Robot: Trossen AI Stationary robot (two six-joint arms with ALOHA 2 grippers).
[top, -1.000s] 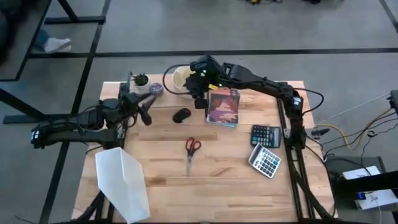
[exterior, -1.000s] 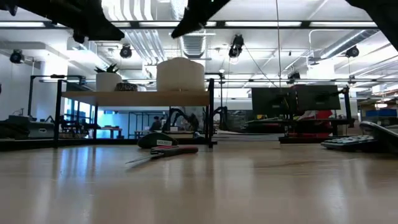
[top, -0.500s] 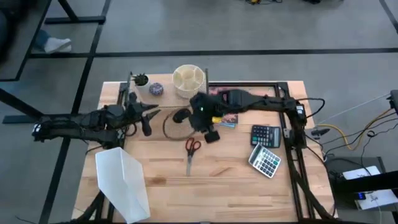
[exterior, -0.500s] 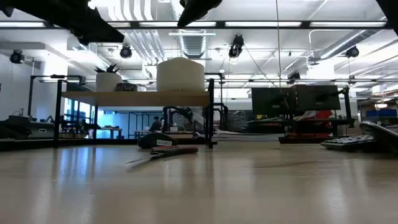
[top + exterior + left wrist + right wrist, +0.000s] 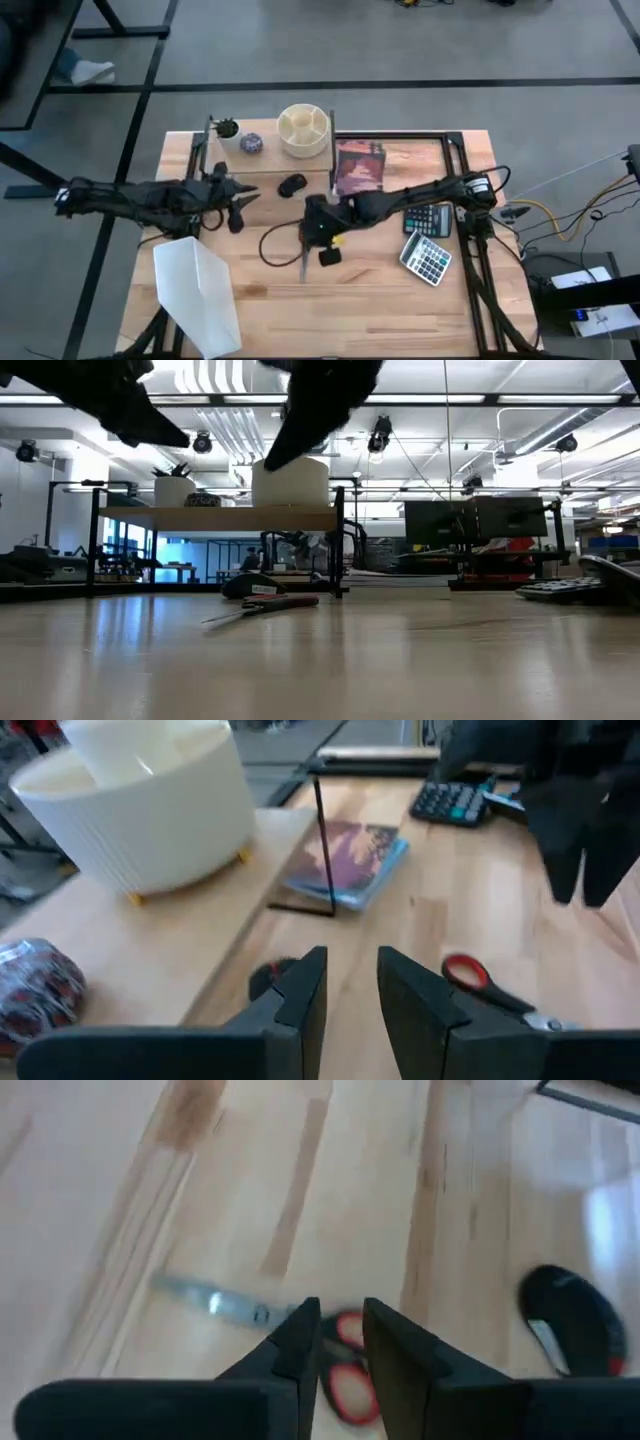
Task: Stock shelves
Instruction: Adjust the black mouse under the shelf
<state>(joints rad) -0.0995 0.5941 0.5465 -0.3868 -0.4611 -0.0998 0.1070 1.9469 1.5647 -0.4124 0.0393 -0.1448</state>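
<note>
Hovering right claw (image 5: 340, 1342), fingers narrowly spread, over red-handled scissors (image 5: 345, 1370) on tabletop (image 5: 380, 300); left claw (image 5: 350, 995), narrowly spread, waiting beside riser shelf (image 5: 265, 160).

Overhead: the shelf (image 5: 262, 150) sits upper centre on the surface (image 5: 370, 300), carrying a round organiser (image 5: 303, 130). A book (image 5: 360, 166) lies right of it, calculators (image 5: 428, 235) further right, a file holder (image 5: 200, 295) lower left.
</note>
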